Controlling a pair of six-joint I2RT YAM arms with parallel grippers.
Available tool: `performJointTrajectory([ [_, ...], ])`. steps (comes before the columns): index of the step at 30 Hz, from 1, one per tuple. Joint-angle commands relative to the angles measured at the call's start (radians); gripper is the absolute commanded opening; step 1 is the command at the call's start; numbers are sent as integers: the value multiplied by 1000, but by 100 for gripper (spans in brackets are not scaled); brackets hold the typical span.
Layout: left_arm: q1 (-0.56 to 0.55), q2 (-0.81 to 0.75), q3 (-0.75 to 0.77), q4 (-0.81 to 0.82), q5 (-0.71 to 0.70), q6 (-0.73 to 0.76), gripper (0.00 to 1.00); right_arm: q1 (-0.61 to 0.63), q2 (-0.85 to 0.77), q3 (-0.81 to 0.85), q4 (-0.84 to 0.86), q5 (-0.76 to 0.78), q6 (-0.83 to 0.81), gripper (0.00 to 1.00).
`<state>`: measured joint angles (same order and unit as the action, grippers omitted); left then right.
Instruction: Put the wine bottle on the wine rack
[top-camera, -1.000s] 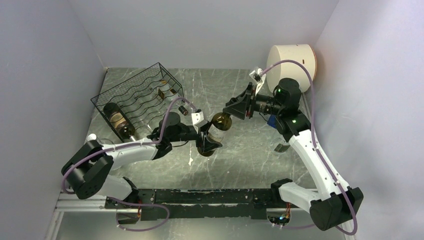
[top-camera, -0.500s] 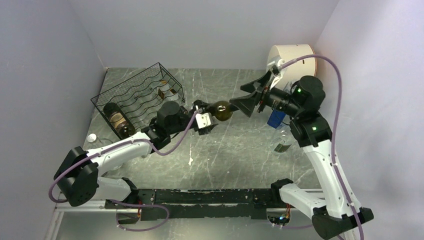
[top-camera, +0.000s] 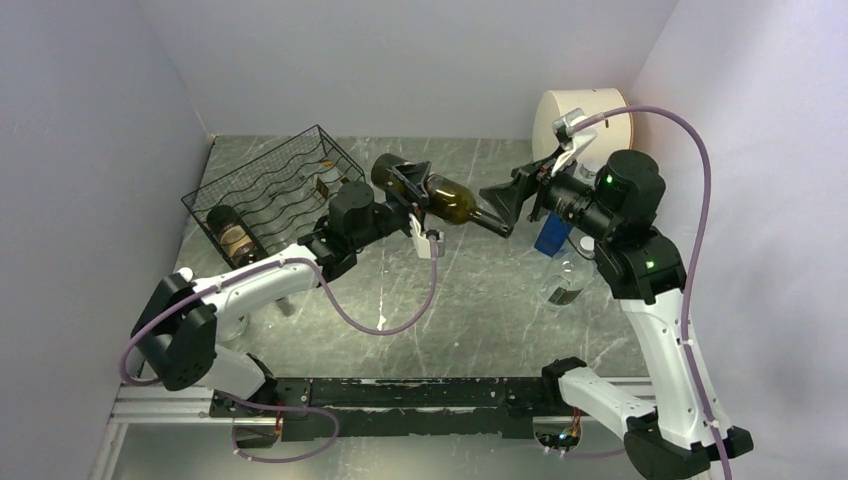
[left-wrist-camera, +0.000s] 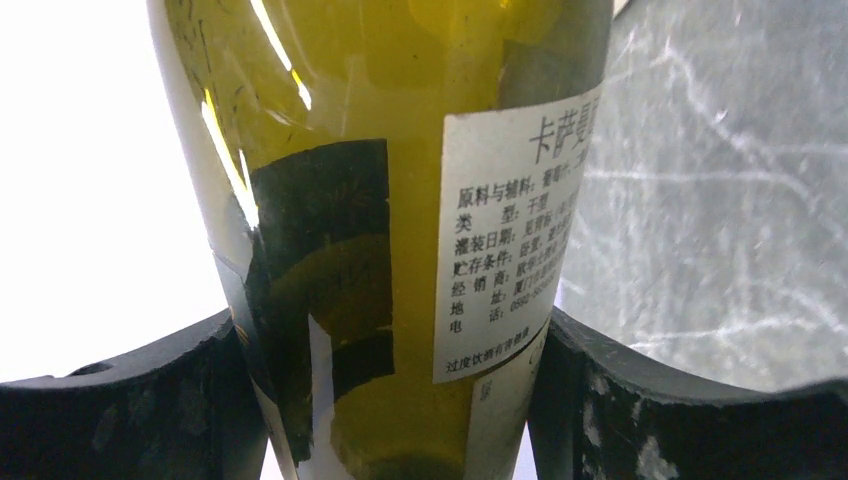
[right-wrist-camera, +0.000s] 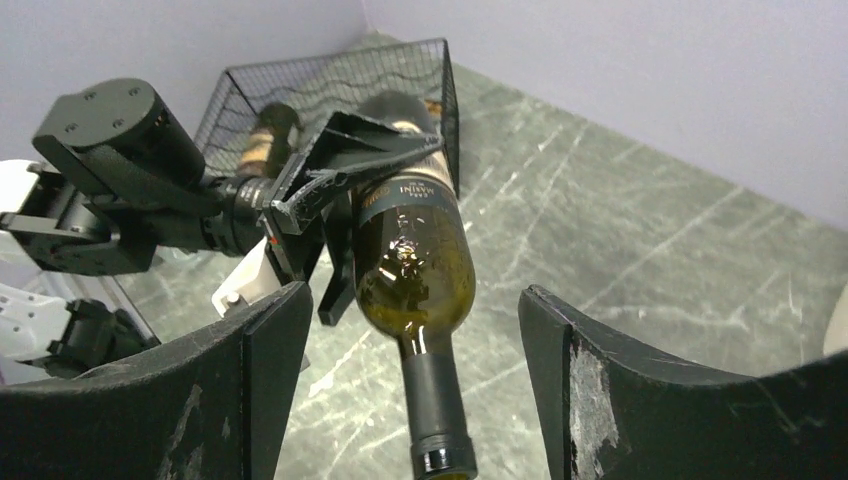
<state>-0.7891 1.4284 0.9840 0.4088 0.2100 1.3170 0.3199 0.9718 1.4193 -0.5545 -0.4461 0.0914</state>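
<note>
the left hand (top-camera: 408, 186) is closed on the body of the bottle (top-camera: 452, 201), its fingers (left-wrist-camera: 120, 400) pressed to the glass on both sides beside the white label, and it holds the bottle in the air over the worktop (top-camera: 480, 300), in the upper middle of the overhead frame. the bottle lies nearly level, base toward the upper left, neck pointing right and a little down. in the overhead view its base end shows just right of the rack's right edge, outside the rack (top-camera: 275, 190). the rack, black wire with wavy tiers, sits on the worktop in the upper left, near the left wall; a second bottle (top-camera: 236, 241) lies in its lower left end. the right hand (top-camera: 498, 210) is spread wide with the neck below its fingers (right-wrist-camera: 250, 390); the wrist view shows a clear gap on either side of the neck, so it grips nothing. a white drum (top-camera: 585, 115) stands in the upper right corner, and a blue thing (top-camera: 549, 238) sits just below the right wrist, too hidden to name.
</note>
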Motion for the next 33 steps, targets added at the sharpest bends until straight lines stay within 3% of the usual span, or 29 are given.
performJointTrajectory([
  [1,3,3,55,163,-44,291,7,-3,22,18,-155,52,-63,79],
  [6,3,6,66,145,-21,387,7,-4,97,6,-270,18,-100,74],
  [11,4,19,76,136,-27,471,7,0,132,-43,-263,-7,-98,72],
  [23,4,23,85,139,6,471,7,58,197,-173,-187,-5,-68,65],
  [33,-1,1,59,146,14,487,7,207,273,-183,-154,117,-67,52],
])
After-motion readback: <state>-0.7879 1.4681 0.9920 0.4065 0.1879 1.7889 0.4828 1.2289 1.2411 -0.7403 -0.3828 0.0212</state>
